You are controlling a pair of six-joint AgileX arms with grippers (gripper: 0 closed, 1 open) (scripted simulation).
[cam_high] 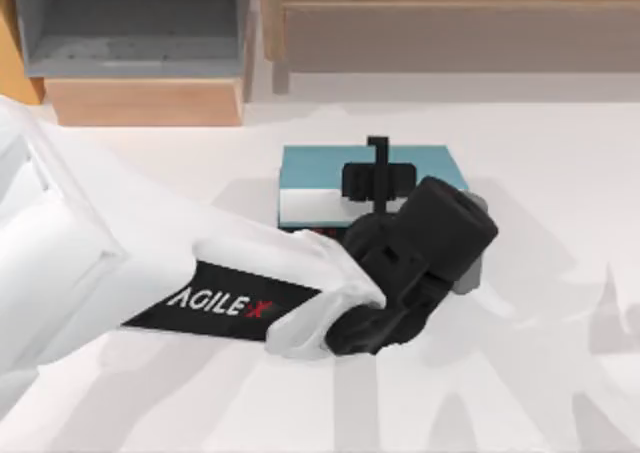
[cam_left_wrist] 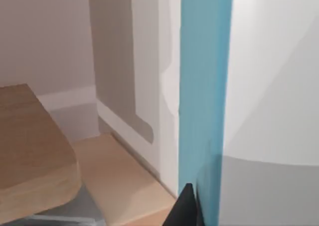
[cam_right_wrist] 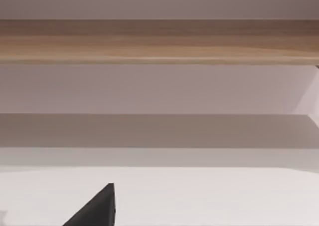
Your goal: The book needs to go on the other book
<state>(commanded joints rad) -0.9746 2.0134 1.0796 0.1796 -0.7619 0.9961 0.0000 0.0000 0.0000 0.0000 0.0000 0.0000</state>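
Top view puts our left arm reaching in from nine o'clock across the counter [cam_high: 560,173], with our left tool [cam_high: 378,173] over the near edge of the book [cam_high: 310,168], the teal one with white page edges, which sits a little toward twelve o'clock from the middle. One finger lies across the teal cover, so we judge the tool closed on the book by its edge, though the lower finger is hidden. Under the wrist a sliver of dark cover with red [cam_high: 318,231] peeks out just below the white pages, likely the other book. We judge the teal book to be over it or nearly so, with release and withdrawal left to do. Whether the two books touch we cannot tell. Our right tool [cam_right_wrist: 97,208] faces a wooden shelf [cam_right_wrist: 159,40]; its opening we cannot tell.
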